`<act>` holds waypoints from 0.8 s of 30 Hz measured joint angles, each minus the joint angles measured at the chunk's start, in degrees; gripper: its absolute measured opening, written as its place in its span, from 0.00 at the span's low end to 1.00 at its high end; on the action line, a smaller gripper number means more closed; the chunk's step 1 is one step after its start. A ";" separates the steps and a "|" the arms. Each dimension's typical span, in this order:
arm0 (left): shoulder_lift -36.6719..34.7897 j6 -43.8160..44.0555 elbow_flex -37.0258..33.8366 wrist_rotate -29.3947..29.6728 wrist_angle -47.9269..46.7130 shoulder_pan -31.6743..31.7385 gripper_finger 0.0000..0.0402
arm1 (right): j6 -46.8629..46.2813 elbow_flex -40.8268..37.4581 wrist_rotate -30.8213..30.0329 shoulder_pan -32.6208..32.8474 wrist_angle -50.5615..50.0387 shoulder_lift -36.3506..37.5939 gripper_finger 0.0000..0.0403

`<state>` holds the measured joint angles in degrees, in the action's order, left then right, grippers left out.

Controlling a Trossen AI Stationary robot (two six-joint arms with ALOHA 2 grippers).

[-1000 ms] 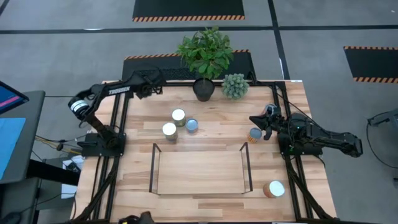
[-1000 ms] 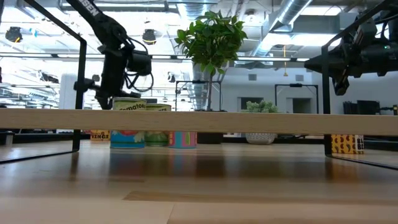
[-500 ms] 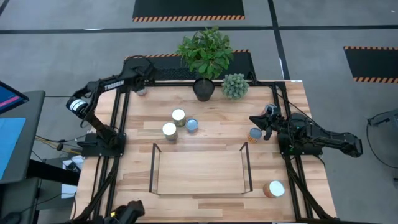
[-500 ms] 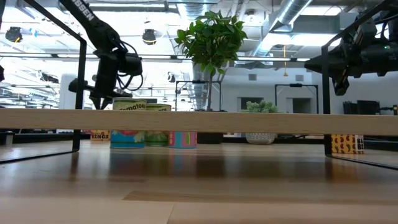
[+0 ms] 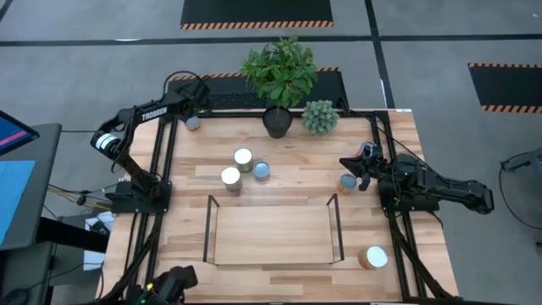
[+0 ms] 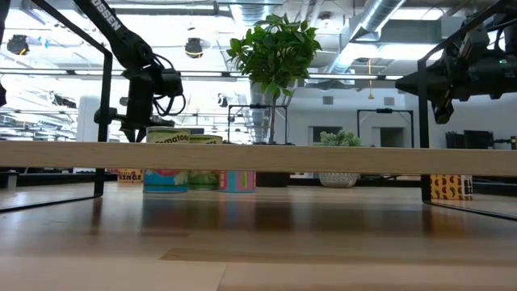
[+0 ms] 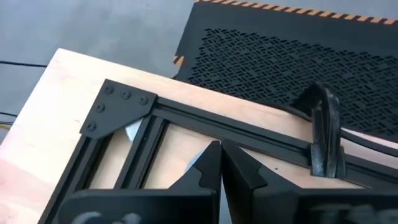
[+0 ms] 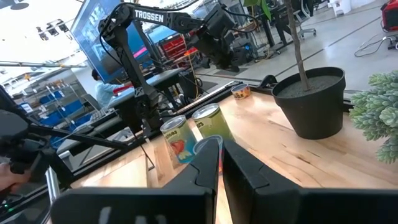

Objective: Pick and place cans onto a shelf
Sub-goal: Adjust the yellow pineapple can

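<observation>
Left claw [image 5: 188, 108] fingers closed, empty, above corner can [image 5: 193, 123], likely lining up a grab. Right claw [image 5: 354, 165] slightly open, empty, waits beside orange can [image 5: 345, 183]. Shelf [image 5: 271, 230] holds nothing.

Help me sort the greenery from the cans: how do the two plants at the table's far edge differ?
The tall plant has broad, bright green leaves spreading wide; the small plant is a compact, pale grey-green clump. The tall one rises on a thin stem from a dark pot; the small one's pot is white. Both stand side by side.
</observation>
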<state>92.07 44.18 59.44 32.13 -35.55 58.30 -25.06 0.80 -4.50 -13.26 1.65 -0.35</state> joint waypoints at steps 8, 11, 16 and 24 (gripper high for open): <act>4.42 1.55 0.00 -4.71 -0.81 -0.28 0.00 | 0.02 0.00 -0.01 0.00 0.00 0.00 0.12; 6.15 2.40 0.00 -4.46 -0.54 -0.28 0.00 | -0.28 0.00 -0.01 0.00 0.02 0.00 0.12; 7.45 2.15 0.00 -4.15 -0.84 -0.21 0.00 | -0.42 0.00 -0.01 0.00 0.04 0.00 0.12; 7.48 1.21 -0.02 -4.60 -3.47 -0.11 0.00 | -0.42 0.00 -0.01 0.00 0.07 0.01 0.12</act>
<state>99.55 45.38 59.42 27.53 -39.03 58.19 -25.47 0.80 -4.51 -13.26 1.72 -0.34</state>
